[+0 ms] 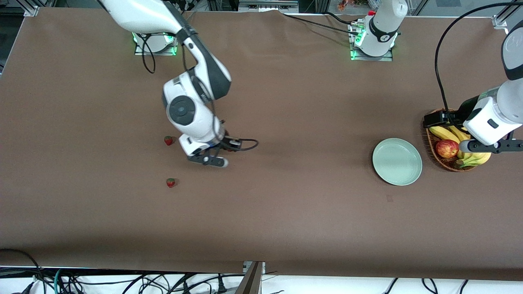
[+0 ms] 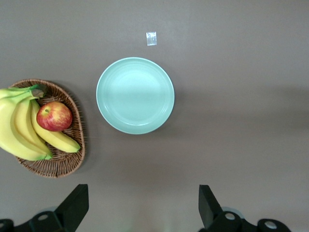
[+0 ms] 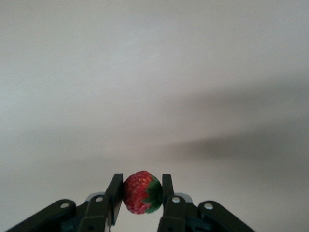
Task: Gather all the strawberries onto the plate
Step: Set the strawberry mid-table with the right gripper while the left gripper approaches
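My right gripper point(image 3: 141, 194) is shut on a red strawberry point(image 3: 140, 192) with a green cap, held above bare brown tabletop. In the front view this gripper point(image 1: 209, 160) hangs over the table toward the right arm's end, and the held berry is hidden there. Two more strawberries lie on the table beside it, one point(image 1: 168, 140) farther from the front camera and one point(image 1: 170, 182) nearer. The pale mint-green plate point(image 1: 397, 161) point(image 2: 135, 95) sits bare toward the left arm's end. My left gripper point(image 1: 492, 146) point(image 2: 142, 209) waits open over the basket's edge, holding nothing.
A brown wicker basket point(image 1: 430, 141) point(image 2: 60, 164) beside the plate holds bananas point(image 2: 19, 128) and a red-yellow apple point(image 1: 447, 148) point(image 2: 54, 116). A small tape mark point(image 2: 151, 38) lies on the table close to the plate, nearer the front camera.
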